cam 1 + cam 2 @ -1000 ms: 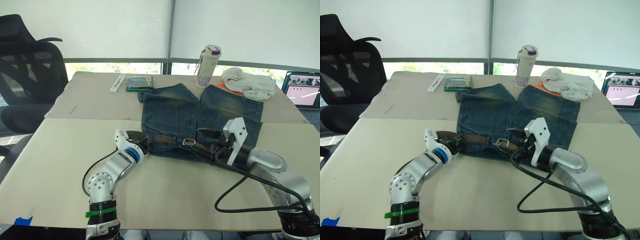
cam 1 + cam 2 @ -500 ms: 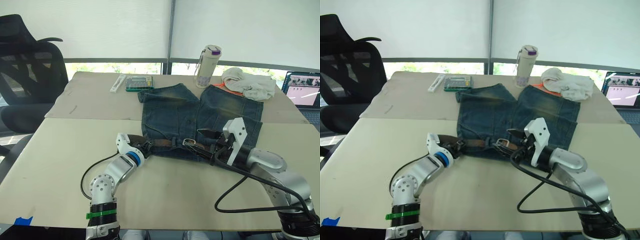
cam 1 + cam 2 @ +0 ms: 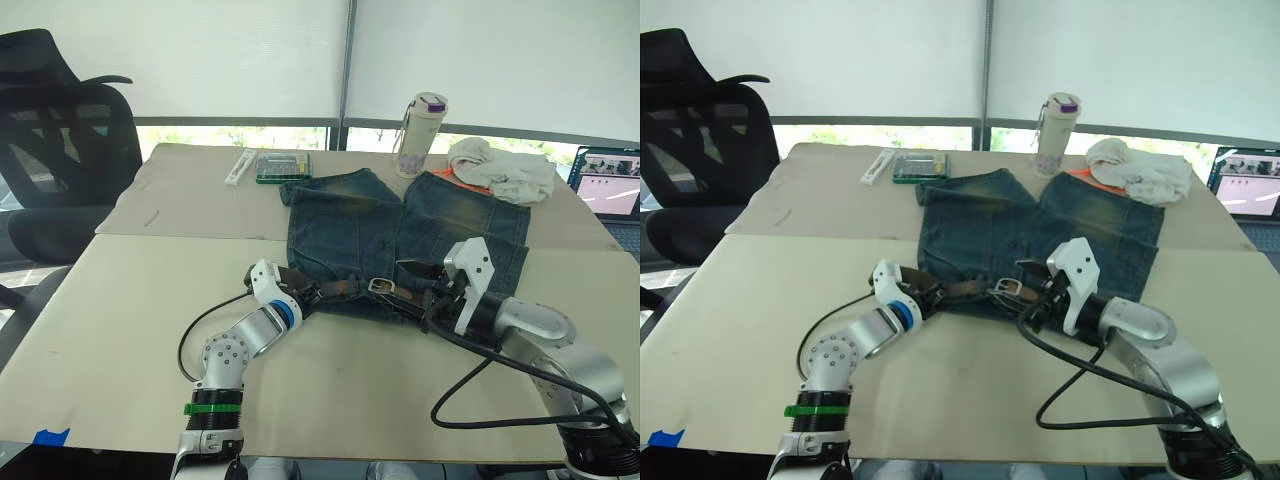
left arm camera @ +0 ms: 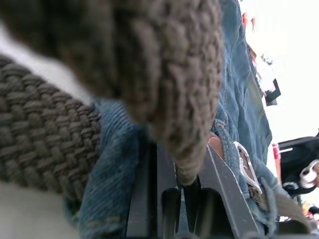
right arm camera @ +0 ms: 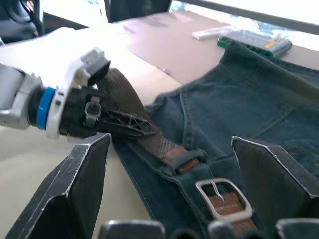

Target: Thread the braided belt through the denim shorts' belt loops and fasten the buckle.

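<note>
The denim shorts (image 3: 400, 228) lie flat mid-table, waistband toward me. Along that waistband runs the braided belt (image 3: 340, 288), dark brown, with its silver buckle (image 3: 382, 286) near the middle. My left gripper (image 3: 310, 292) is at the waistband's left end, shut on the belt strap (image 4: 50, 134). In the right wrist view the belt (image 5: 159, 147) passes from the left gripper (image 5: 149, 130) to a belt loop (image 5: 196, 152), just short of the buckle (image 5: 219, 191). My right gripper (image 3: 410, 287) hovers open right of the buckle, fingers wide apart and holding nothing.
Beyond the shorts stand a bottle (image 3: 420, 135), an off-white cloth bundle (image 3: 500, 170), a green case (image 3: 283, 167) and a white strip (image 3: 238, 166). A laptop (image 3: 610, 185) sits far right, a black chair (image 3: 60, 150) far left. A black cable (image 3: 480, 400) loops by my right arm.
My left gripper has slid right along the waistband with the belt, closer to the buckle. The right gripper has stayed in place, open.
</note>
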